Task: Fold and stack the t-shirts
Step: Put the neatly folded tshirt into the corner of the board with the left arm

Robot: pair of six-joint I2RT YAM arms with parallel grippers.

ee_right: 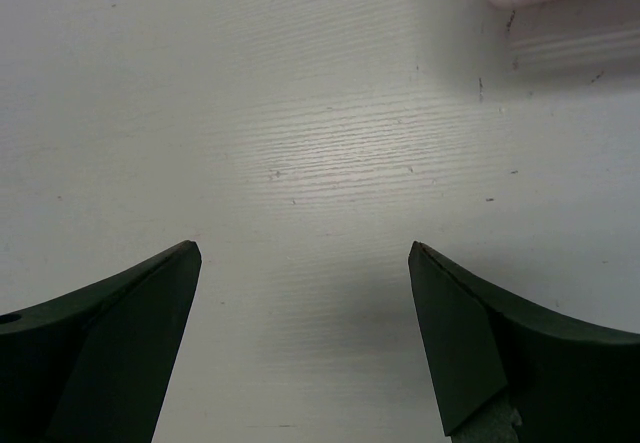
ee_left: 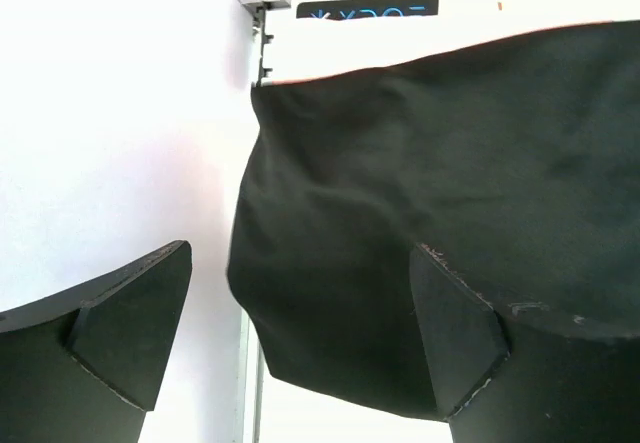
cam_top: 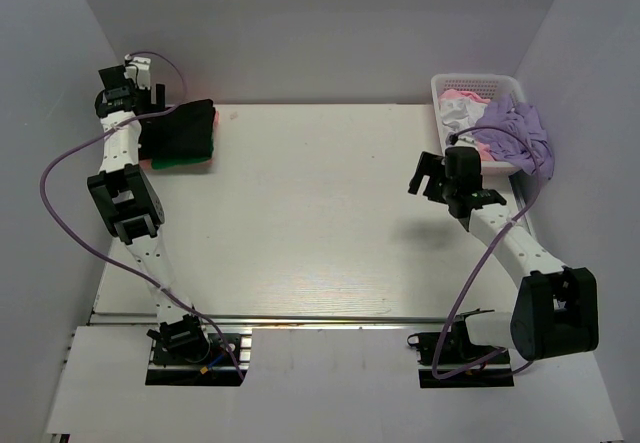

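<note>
- Top view: the left gripper (cam_top: 118, 98) sits in the upper left of the frame, at the left edge of a folded stack. I cannot tell from here how its jaws stand.
- The stack lies on the table (cam_top: 320, 223) at its upper left corner. The black shirt (cam_top: 182, 128) is on top, with the green shirt (cam_top: 190, 163) showing under its lower edge and a salmon shirt (cam_top: 147, 165) peeking out at the lower left.
- The right gripper (cam_top: 422, 173) hangs right of centre, jaws apart, just left of the basket (cam_top: 478, 83).
- The basket stands in the upper right. It holds a pink shirt (cam_top: 465, 94) and a white shirt (cam_top: 455, 115), and a lavender shirt (cam_top: 515, 131) spills over its near rim.
- Left wrist view: the jaws are spread wide with nothing between them. The black shirt fills the centre and right of the frame. The right finger (ee_left: 455, 333) lies over the cloth, though contact cannot be told. The left finger (ee_left: 125, 333) is over a white surface.
- Right wrist view: the jaws are wide apart and hold nothing, above bare table, with a corner of the basket at the upper right.
</note>
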